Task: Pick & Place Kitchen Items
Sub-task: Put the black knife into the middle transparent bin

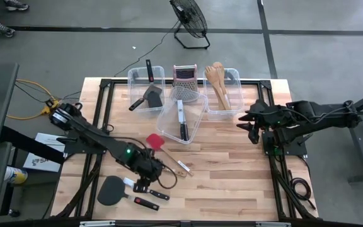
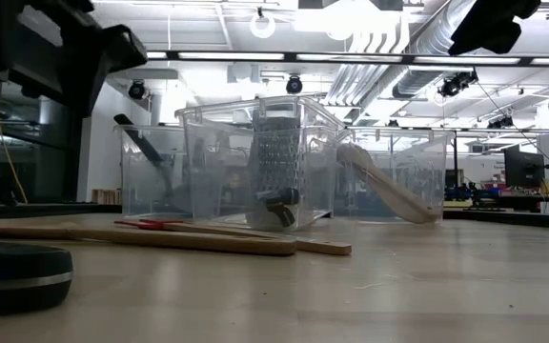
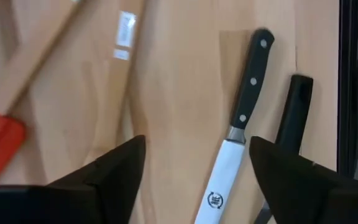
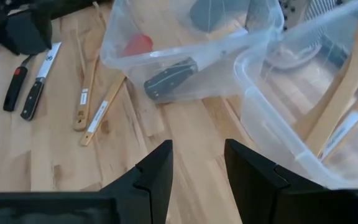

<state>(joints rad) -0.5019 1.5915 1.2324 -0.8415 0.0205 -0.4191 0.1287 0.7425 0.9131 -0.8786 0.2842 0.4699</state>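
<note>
Three clear plastic bins (image 1: pixel 183 120) sit at the far side of our pale wooden bench (image 1: pixel 225 170), well apart from the left end effector (image 1: pixel 145 185), whose fingers we see spread wide and empty just above a black-handled steel knife (image 3: pixel 236 134) lying flat near the front edge. Our right end effector (image 1: pixel 252 132) hangs beside the bins, fingers partly apart, holding nothing. We see a red spatula (image 1: pixel 155 141) and one pale wooden utensil (image 4: pixel 92 102) lying near the knife.

Bins (image 1: pixel 181 116) (far edge) beyond bare boards
</note>
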